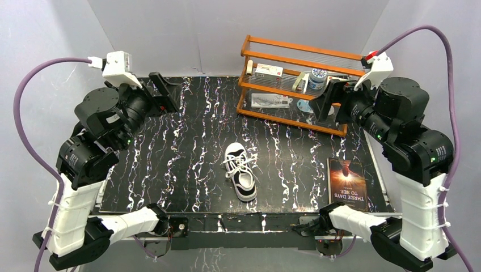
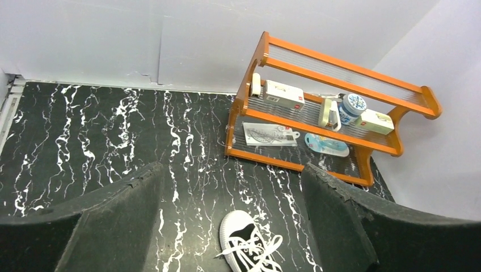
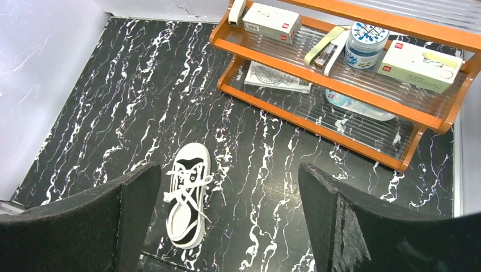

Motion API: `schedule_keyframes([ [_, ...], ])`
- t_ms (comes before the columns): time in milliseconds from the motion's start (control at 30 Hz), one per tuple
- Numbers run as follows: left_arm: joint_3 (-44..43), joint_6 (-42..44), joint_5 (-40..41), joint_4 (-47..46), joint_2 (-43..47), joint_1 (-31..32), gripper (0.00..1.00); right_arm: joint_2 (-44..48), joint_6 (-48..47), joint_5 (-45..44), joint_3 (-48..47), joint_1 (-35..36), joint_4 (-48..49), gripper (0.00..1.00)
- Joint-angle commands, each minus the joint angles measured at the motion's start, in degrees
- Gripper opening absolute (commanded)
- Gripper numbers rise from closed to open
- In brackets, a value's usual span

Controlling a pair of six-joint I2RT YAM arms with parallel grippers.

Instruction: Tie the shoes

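One sneaker (image 1: 241, 173) lay at 6 o'clock on the counter (image 1: 170, 158); I read left gripper (image 2: 231, 187) and right gripper (image 3: 227, 181) jaws wide apart, empty.

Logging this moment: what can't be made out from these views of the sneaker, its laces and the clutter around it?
- Sneaker heel: cut off by the bottom edge of the left wrist view.
- Box labels on the rack: too small to read.
- Book: outside both wrist views.
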State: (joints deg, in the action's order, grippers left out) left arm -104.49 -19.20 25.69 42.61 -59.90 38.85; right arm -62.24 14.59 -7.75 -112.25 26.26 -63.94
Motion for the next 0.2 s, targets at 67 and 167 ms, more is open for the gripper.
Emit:
schedule_keyframes([
  [67,0.8,1.22,1.95,0.76,-0.61,-0.2,0.86,0.28,1.76,-0.1,1.52,-0.07,2.19,0.98],
  [167,0.87,1.18,1.33,0.52,-0.81,-0.25,0.86,-0.37,2.29,-1.04,1.23,-0.07,2.01,0.99],
])
